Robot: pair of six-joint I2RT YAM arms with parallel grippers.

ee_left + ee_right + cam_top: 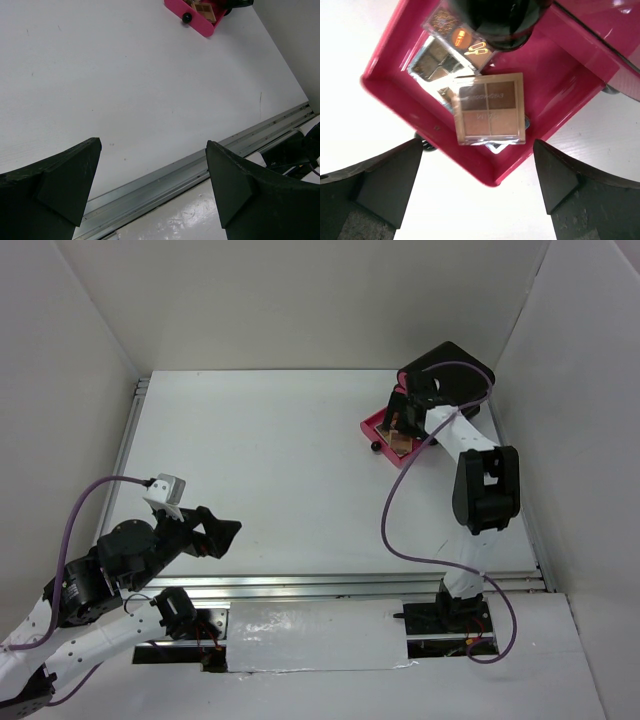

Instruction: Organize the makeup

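One tan palette [490, 108] in pink drawer [557, 70]

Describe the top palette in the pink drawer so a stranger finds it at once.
At the table's far right corner, a pink drawer lies open below the right gripper. The palette tops the pile inside: tan frame, four brown squares, fully visible, unlike the darker palette partly covered behind it.

Lower palette [434, 59] half-hidden under top palette [490, 109]
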